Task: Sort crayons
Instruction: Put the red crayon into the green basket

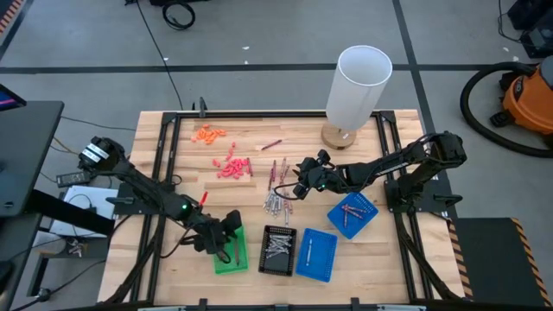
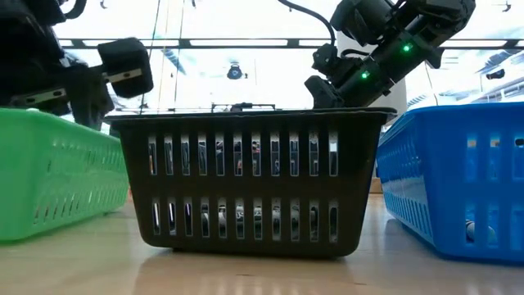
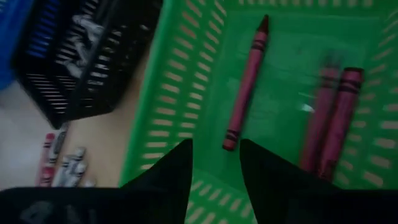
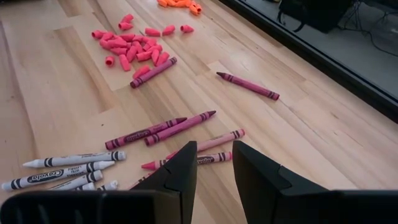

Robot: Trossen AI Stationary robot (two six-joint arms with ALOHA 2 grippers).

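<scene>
My left gripper [image 3: 214,163] is open and empty above the green tray [image 1: 230,257]. A dark red crayon [image 3: 245,87] lies flat on the tray's floor just ahead of the fingertips, and two more [image 3: 336,121] lie beside it. My right gripper [image 4: 214,165] is open and empty over the loose crayons on the table's middle [image 1: 276,192]. There, dark red crayons [image 4: 163,130] and silvery grey ones [image 4: 65,168] lie flat on the wood. One dark red crayon [image 4: 202,159] lies right below the fingertips.
A black tray [image 1: 277,250] holds grey crayons. Two blue trays [image 1: 316,254] [image 1: 352,213] stand to its right. Coral-pink bits [image 4: 134,50] and orange bits [image 1: 208,133] lie farther back. A single crayon [image 4: 249,85] lies apart. A white cylinder [image 1: 356,86] stands at the far edge.
</scene>
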